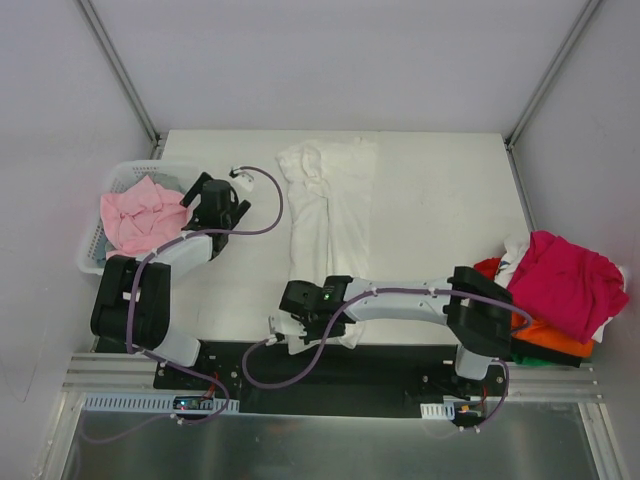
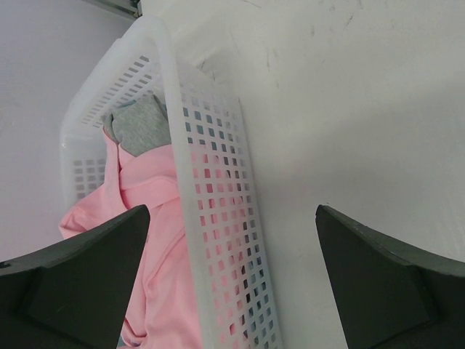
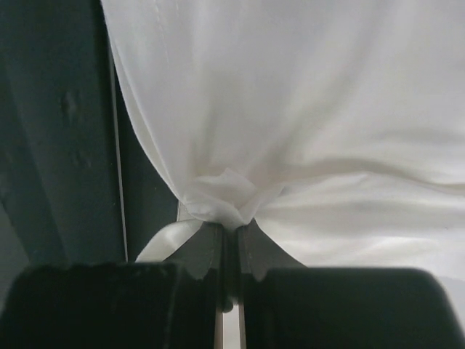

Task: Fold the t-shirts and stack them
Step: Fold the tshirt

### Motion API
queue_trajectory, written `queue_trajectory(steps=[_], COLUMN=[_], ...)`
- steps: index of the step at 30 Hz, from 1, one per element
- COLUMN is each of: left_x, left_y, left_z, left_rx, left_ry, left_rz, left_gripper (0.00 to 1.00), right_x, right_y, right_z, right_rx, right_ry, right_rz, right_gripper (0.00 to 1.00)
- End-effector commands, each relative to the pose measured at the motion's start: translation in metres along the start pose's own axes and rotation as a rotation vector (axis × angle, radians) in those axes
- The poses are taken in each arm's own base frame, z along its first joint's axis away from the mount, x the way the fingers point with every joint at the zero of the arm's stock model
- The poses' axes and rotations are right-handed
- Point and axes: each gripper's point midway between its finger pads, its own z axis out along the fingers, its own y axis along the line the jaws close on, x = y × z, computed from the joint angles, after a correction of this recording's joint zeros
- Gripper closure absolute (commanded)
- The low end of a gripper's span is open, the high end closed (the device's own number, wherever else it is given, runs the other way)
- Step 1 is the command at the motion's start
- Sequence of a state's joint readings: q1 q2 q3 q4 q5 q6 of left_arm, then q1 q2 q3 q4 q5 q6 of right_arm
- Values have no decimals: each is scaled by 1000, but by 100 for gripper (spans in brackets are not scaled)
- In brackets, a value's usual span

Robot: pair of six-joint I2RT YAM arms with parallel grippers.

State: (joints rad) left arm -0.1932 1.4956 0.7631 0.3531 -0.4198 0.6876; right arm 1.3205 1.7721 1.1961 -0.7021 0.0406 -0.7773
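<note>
**A:** Table [image 1: 440, 190] first. What lies on it?

**B:** A white t-shirt [image 1: 325, 215], the largest item. It is in a long, rumpled strip down the middle of the table, from the far side to the near edge, and is bunched at the far end.

**A:** Other shirts?

**B:** There is a heap at the right edge of the table, beside the right arm's base. A magenta shirt [image 1: 565, 280] is on top and an orange shirt [image 1: 548, 338] shows under it. The heap is well apart from the white one.

**A:** Left side?

**B:** A white lattice basket [image 1: 118, 178] stands at the table's left edge. A crumpled pink shirt [image 1: 140, 220] fills it. The left wrist view also shows a grey cloth [image 2: 138, 125] tucked against the basket's far wall, partly under the pink shirt.

**A:** Grippers?

**B:** The left gripper [image 1: 215, 205] hangs just beside the basket on its right side. Its jaws are spread wide with nothing between them. In the wrist view the basket wall and bare table lie below the gap.

**A:** And the right?

**B:** The right gripper [image 1: 300, 322] is at the near edge of the table, at the near end of the white t-shirt. Its jaws are closed tight on a small pinch of that cloth [image 3: 231, 227], and the fabric fans out from the pinch.
</note>
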Motion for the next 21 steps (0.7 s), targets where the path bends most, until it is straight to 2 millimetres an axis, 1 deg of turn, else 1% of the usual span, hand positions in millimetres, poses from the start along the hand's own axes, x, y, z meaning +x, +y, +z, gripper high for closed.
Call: queue_trajectory(steps=[1,4,7,10,11,13,14,16,17,18,19,21], left_x=[-11,-12,-11,-10,-10,-11,-11,-12,-12,-13,-12,-13], left_y=[-7,-9,-10,-10,-10,-10,-10,-10,-10,-11,-10,-10], left_z=[2,2,2,2,2,2,2,2,2,2,2,1], left_rx=[19,23,24,23,23,22,25,25,27,28,27,27], left_ry=[-32,-35,-31,-30,-30,-35,-35,-38,-40,-41,-38,-42], left_rz=[-31,-28,-22,-16,-16,-17,-19,-22,-20,-19,-20,-17], left_gripper=[1,1,1,1,1,1,1,1,1,1,1,1], right_x=[-19,-24,-24,-19,-17,-13,-11,-9,-6,-4,2,4], right_y=[-12,-24,-38,-52,-62,-70,-79,-87,-97,-102,-111,-122], right_z=[-52,-65,-77,-83,-87,-86,-89,-90,-94,-94,-95,-100], right_rx=[73,126,193,232,255,264,282,292,311,318,329,343], right_ry=[-89,-98,-90,-70,-63,-41,-42,-33,-31,-23,-14,-14], right_rz=[30,29,11,12,26,29,46,50,68,72,93,110], right_gripper=[99,99,99,99,99,99,99,99,99,99,99,99])
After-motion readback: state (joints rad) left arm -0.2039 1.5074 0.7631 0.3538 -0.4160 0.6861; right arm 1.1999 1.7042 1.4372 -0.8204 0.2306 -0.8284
